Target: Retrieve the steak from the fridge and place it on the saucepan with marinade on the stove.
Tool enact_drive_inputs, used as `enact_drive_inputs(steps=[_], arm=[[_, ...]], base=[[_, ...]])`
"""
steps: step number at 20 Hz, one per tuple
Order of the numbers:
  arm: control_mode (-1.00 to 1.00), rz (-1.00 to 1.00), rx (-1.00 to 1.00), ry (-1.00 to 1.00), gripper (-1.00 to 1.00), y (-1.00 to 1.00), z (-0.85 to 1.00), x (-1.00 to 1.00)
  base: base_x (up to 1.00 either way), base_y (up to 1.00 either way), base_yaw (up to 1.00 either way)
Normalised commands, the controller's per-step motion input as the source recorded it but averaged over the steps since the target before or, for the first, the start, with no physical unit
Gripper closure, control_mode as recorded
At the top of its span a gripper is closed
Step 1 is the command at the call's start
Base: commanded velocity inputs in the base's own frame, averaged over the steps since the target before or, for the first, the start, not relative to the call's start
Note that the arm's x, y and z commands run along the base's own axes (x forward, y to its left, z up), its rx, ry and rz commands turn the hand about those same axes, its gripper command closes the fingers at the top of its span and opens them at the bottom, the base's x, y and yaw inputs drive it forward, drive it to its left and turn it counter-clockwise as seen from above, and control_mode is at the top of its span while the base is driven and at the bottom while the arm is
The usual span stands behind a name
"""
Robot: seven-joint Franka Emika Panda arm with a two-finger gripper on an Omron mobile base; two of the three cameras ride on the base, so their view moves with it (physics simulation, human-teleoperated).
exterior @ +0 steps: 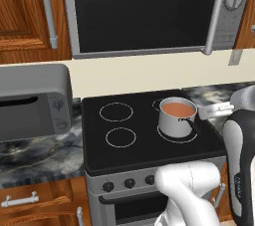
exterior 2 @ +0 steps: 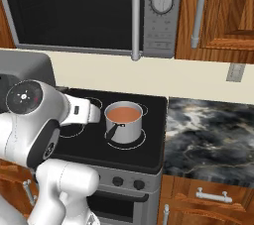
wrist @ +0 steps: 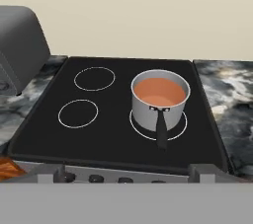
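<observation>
Spread wide, my jaws stood apart with nothing between them; my gripper (wrist: 126, 173) was empty, and each of my fingertips (wrist: 49, 172) rose at an outer side of my view, low in front of the stove (wrist: 113, 134).

Far off to my left, beyond the left jaw, sat the grey toaster oven (wrist: 20, 45) on a strip of dark marbled counter (wrist: 37, 90), a little short of the stove's left edge. Next came the black glass top. Its two left burner rings, the far one (wrist: 94, 78) and the near one (wrist: 78, 113), lay bare, ahead of my left jaw.

Ahead and a little right of the middle between my jaws stood the saucepan (wrist: 148, 109), upright on the near right ring. The marinade (wrist: 159, 91) filled it close to the rim, smooth and orange-red. I could not tell whether anything lay under that surface. Its short dark handle (wrist: 161, 129) pointed back towards me, nearer my right jaw than my left. Well apart from both jaws it was, with open glass between us.

Just beneath my fingertips ran the row of black knobs (wrist: 94, 178). To my right, past the right jaw, another stretch of marbled counter (wrist: 232, 99) met the stove's edge. High above hung the microwave (exterior: 144, 11).
</observation>
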Motion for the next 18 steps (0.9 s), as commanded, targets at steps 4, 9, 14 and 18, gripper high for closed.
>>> enact_drive_inputs(steps=[4,9,14,18], arm=[[-1.0,0.0,-0.01,-0.04,-1.0,0.0,0.0,-0.53],[-1.0,0.0,-0.03,-0.06,-1.0,0.01,-0.05,-0.52],[-1.0,-0.01,-0.02,-0.03,-1.0,0.05,-0.16,-0.17],[1.0,-0.02,0.0,-0.01,-1.0,0.04,-0.01,0.0]], base=[[0.0,0.0,0.0],[0.0,0.0,0.0],[0.0,0.0,0.0],[0.0,0.0,0.0]])
